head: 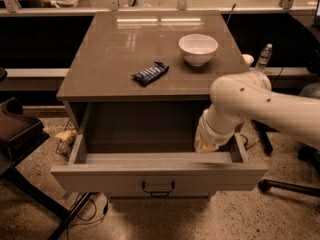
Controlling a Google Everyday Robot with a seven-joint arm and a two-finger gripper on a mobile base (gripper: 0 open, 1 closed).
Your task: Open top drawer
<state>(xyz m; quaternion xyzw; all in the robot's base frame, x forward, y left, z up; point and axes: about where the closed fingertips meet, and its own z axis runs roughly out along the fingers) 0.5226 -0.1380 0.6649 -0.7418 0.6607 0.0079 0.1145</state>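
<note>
The top drawer [100, 176] stands pulled far out of the cabinet. Its pale flat front faces me, with a small dark loop handle [158, 188] at centre. Its plain grey inside [140, 134] holds nothing that I can see. My white arm [240, 96] comes in from the right and bends down into the drawer's right side. My gripper [206, 145] is at the arm's lower end, just behind the drawer front near its right wall, mostly hidden by the wrist.
On the cabinet top [115, 49] lie a white bowl [198, 48] and a dark blue snack packet [150, 73]. A water bottle [263, 57] stands behind my arm. A dark chair [15, 134] is at the left, a chair base [287, 186] at the right, and cables [85, 209] on the floor.
</note>
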